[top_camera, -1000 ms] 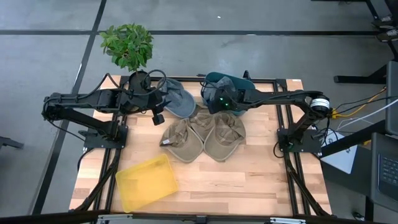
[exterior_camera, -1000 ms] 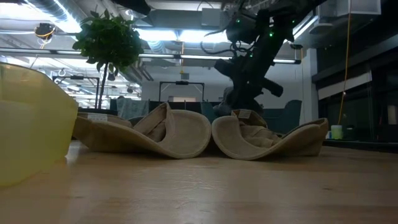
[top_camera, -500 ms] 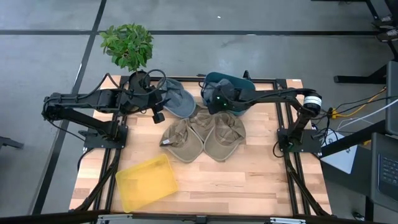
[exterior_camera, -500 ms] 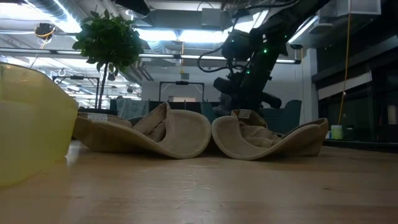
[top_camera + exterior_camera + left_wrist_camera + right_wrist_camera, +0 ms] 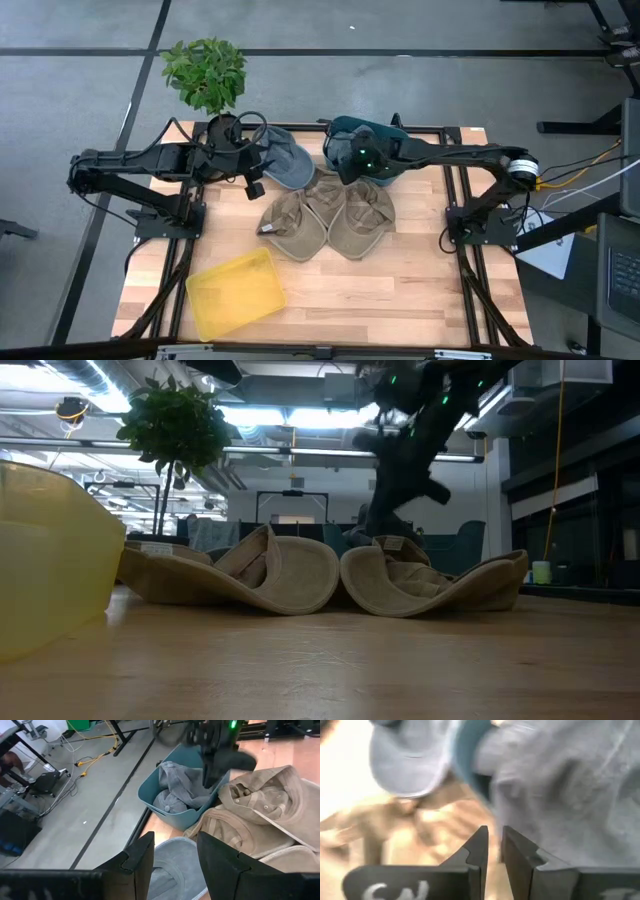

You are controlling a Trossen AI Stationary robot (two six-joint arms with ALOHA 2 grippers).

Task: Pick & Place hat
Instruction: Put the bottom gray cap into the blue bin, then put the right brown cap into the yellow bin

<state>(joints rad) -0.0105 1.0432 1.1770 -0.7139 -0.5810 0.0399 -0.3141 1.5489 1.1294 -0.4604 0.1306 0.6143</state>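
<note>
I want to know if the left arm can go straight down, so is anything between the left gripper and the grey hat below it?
Nothing visible does. The left gripper hovers open at the edge of the grey hat, and its wrist view shows the hat's fabric past its fingers. The tan hats lie beside it, not over it.

Cloth hats (image 5: 325,222); wood table (image 5: 400,290); glossy plastic bin (image 5: 235,292).
</note>
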